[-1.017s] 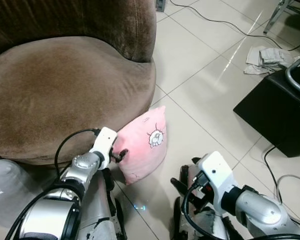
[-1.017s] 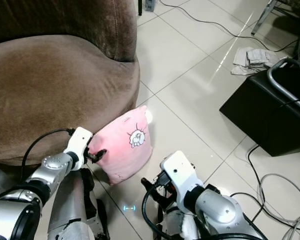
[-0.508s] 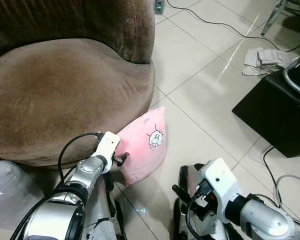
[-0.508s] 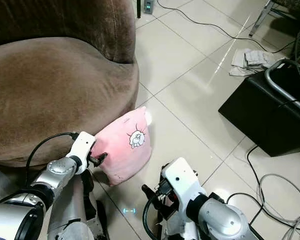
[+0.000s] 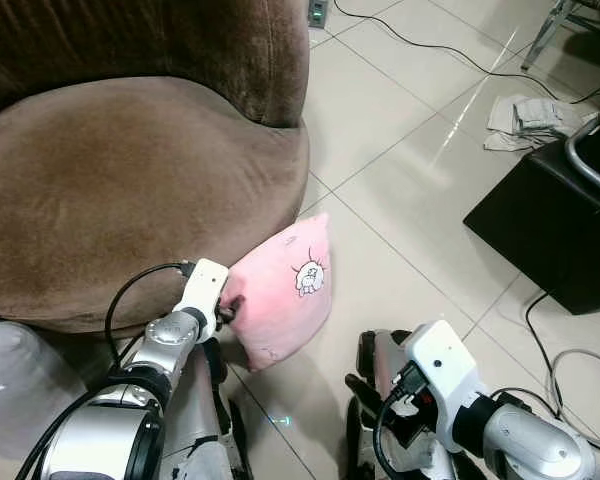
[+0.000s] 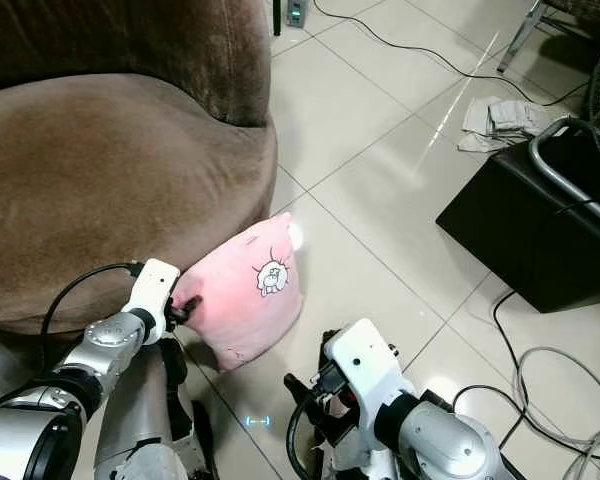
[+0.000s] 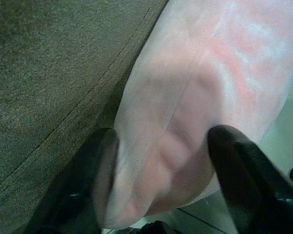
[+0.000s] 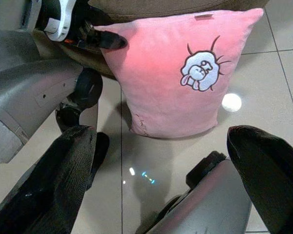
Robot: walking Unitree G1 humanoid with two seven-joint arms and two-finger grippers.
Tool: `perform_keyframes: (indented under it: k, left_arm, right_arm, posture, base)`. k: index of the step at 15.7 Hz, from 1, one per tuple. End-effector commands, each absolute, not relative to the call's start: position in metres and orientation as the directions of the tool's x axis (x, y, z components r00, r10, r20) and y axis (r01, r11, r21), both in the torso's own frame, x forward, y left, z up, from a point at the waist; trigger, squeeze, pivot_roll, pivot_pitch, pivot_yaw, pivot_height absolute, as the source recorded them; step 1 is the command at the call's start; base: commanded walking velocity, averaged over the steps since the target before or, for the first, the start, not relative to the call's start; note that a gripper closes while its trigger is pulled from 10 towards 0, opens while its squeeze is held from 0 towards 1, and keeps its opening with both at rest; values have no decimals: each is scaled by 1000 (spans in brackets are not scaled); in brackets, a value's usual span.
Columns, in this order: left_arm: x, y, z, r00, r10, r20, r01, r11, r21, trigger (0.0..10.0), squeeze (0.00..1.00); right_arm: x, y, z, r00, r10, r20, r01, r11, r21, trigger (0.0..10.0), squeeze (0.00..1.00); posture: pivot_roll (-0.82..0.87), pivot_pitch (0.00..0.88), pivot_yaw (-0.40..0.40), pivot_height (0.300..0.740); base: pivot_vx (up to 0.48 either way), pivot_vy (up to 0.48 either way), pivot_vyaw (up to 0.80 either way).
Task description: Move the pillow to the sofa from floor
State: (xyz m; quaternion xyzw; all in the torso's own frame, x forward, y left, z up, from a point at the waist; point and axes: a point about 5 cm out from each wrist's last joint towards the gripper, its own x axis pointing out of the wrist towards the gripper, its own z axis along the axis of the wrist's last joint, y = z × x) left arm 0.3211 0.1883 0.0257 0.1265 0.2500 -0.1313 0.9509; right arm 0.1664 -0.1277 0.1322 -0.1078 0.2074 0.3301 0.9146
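A pink pillow (image 5: pixel 285 290) with a white sheep print stands on the tiled floor, leaning against the front of the brown sofa (image 5: pixel 130 180). My left gripper (image 5: pixel 228 306) is at the pillow's left edge, close to the sofa base. In the left wrist view its black fingers (image 7: pixel 234 170) stand apart on either side of the pillow's edge (image 7: pixel 185 122), which bulges between them. My right gripper (image 8: pixel 158 139) hangs low over the floor to the pillow's right, open and empty; it faces the pillow (image 8: pixel 185 73).
A black box (image 5: pixel 550 220) with a metal handle stands on the floor at the right. A crumpled cloth (image 5: pixel 530 115) lies beyond it. Cables (image 5: pixel 570 365) run over the tiles. A grey cushion (image 5: pixel 5 380) lies at lower left beside my legs.
My left gripper has barely moved from half a second ago. The pillow and right arm have hardly moved.
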Motion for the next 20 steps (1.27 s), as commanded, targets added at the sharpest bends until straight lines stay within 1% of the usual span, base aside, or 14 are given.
perform_keyframes:
  k: [1, 4, 6, 7, 8, 12, 15, 16, 17, 19, 20]
  left_arm:
    - [309, 194, 13, 817, -165, -552, 296, 942, 156, 0, 0]
    - [306, 200, 10, 813, -158, -560, 289, 945, 154, 0, 0]
    - [309, 205, 16, 843, -136, -520, 246, 958, 148, 0, 0]
    - [313, 208, 22, 865, -137, -482, 212, 971, 106, 10000, 110]
    - [317, 212, 29, 888, -134, -439, 180, 982, 65, 10000, 1000]
    - [326, 214, 42, 910, -169, -378, 187, 982, 10, 10000, 1000]
    - [327, 212, 44, 897, -225, -381, 228, 973, -37, 10000, 1000]
    - [326, 211, 42, 883, -247, -399, 248, 967, -51, 10000, 1000]
    - [322, 207, 35, 854, -259, -452, 274, 961, -35, 10000, 1000]
    - [317, 202, 27, 820, -277, -502, 308, 951, -20, 10000, 1000]
    - [315, 199, 23, 811, -266, -522, 309, 951, -5, 10000, 1000]
  right_arm:
    - [162, -130, 136, 690, 561, -457, -653, 755, -58, 10000, 0]
    - [163, -132, 136, 687, 560, -462, -656, 752, -64, 10000, 0]
    - [164, -134, 138, 691, 558, -460, -655, 753, -71, 10000, 0]
    - [164, -137, 140, 692, 554, -462, -654, 752, -78, 10000, 0]
    - [164, -142, 144, 695, 550, -463, -652, 753, -83, 10000, 0]
    - [166, -150, 147, 695, 541, -474, -651, 753, -97, 10000, 0]
    - [166, -154, 151, 697, 533, -479, -650, 753, -108, 10000, 0]
    - [165, -157, 153, 700, 526, -483, -646, 754, -117, 10000, 0]
    - [164, -161, 155, 703, 516, -490, -643, 755, -127, 10000, 0]
    - [163, -165, 157, 705, 507, -496, -641, 755, -138, 10000, 0]
    - [161, -170, 161, 706, 497, -505, -640, 753, -154, 10000, 0]
  posture:
    - [-282, 303, -73, 558]
    - [-290, 299, -83, 558]
    - [-304, 301, -94, 558]
    - [-325, 300, -109, 558]
    - [-336, 300, -122, 558]
    - [-361, 297, -141, 558]
    - [-392, 294, -144, 558]
    - [-409, 291, -146, 558]
    - [-423, 287, -148, 558]
    - [-444, 281, -150, 558]
    - [-482, 273, -159, 558]
  base:
    - [0, 0, 0]
    - [0, 0, 0]
    - [0, 0, 0]
    - [0, 0, 0]
    - [0, 0, 0]
    - [0, 0, 0]
    - [0, 0, 0]
    - [0, 0, 0]
    - [0, 0, 0]
    - [0, 0, 0]
    - [0, 0, 0]
